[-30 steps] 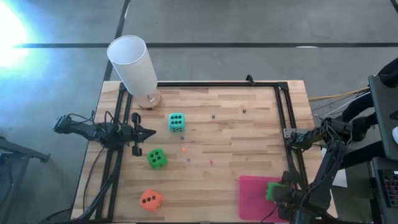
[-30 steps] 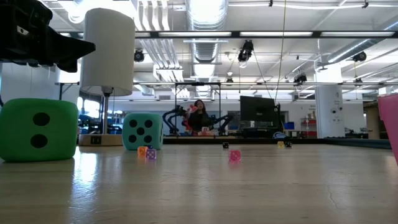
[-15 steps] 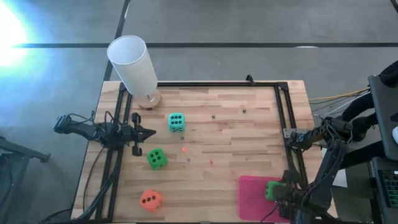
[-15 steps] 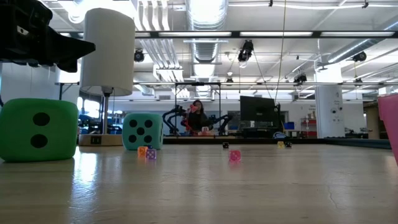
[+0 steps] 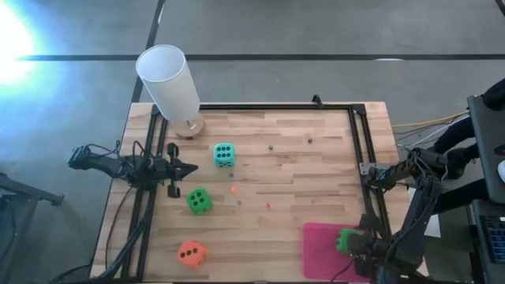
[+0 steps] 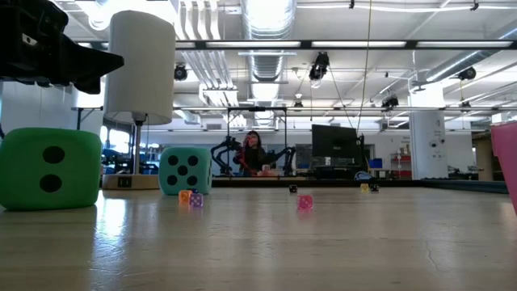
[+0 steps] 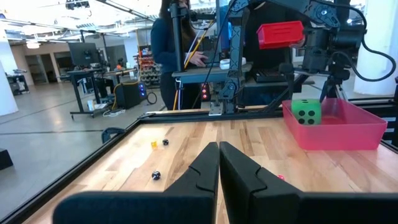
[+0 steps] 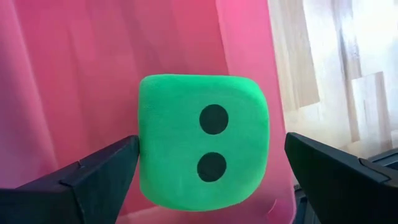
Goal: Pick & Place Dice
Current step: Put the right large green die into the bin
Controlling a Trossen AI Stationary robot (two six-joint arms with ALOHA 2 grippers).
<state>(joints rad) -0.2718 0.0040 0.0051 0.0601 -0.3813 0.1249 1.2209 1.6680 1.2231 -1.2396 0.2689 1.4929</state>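
Green die (image 8: 202,146) sits btwn my right claw's (image 8: 211,168) fingers, over the pink tray (image 5: 319,248) at the desk's near right corner. Two dark pips face my wrist cam. Fingers are spread wide: one finger (image 8: 99,171) touches the die's side, the other stands off it w/ a clear gap. Can't tell if the die rests on the tray floor or hangs just above it. Die looks soft, foam-like, w/ rounded edges; tray is smooth translucent pink plastic w/ low walls.

Other dice are well apart, toward the left half of the desk (image 5: 300,166): 2nd green die (image 5: 199,200) mid-left, teal die (image 5: 224,155) beyond it, orange die (image 5: 191,253) near the front edge. Tiny dice and beads (image 6: 304,202) are scattered across the middle. Nothing stands btwn them and the tray.

Tall white cylinder (image 5: 169,81) on a round wooden base stands at the far left corner. Desk top is pale wood strips inside a black metal frame.

My left claw (image 7: 217,163) hovers at the left edge, fingers pressed together, empty.

No readable writing anywhere. A person (image 6: 252,152) sits far back in the room.
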